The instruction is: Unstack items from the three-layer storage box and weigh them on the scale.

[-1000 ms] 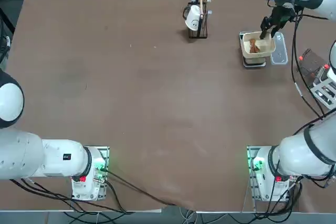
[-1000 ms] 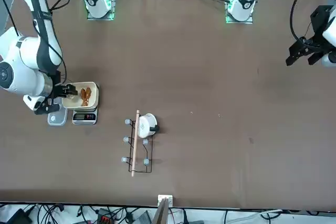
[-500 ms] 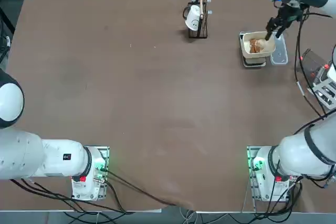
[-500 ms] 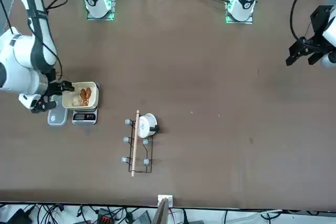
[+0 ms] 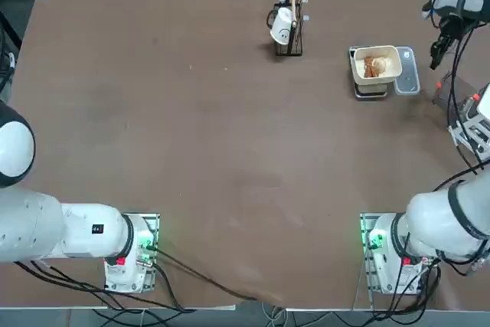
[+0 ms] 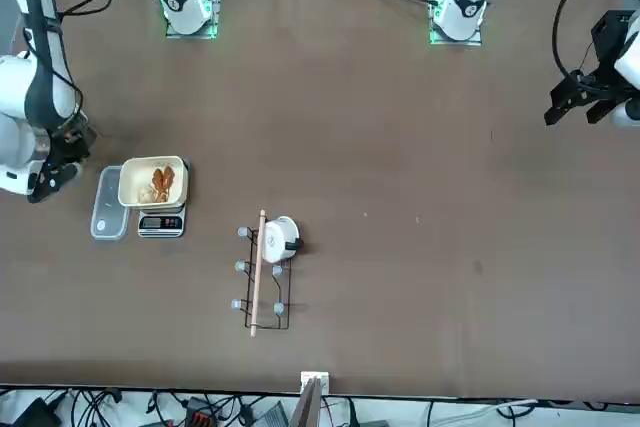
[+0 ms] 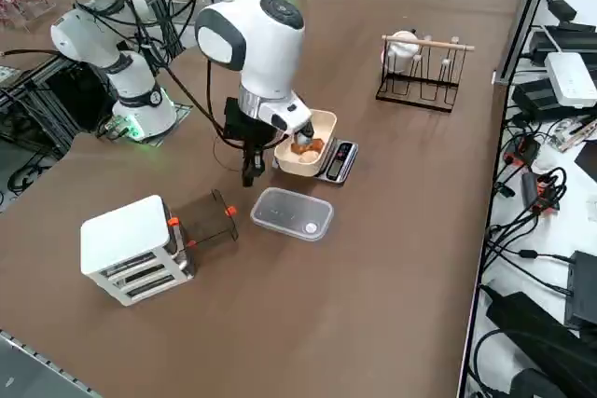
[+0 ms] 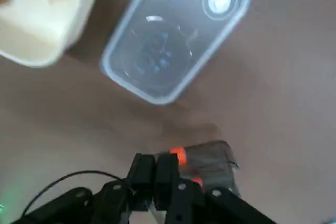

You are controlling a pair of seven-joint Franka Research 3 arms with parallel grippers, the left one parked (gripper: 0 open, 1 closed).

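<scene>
Cables (image 7: 532,184) clutter the floor beside the brown table (image 5: 230,135).

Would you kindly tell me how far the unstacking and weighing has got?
Done: reddish-brown and tan lumps lie in the cream bowl on the dark-grey scale. In hand: nothing; the right gripper, jaws shut and empty, hangs between the bowl and the white tiered storage box. Left: whatever the box holds, which cannot be seen.
</scene>
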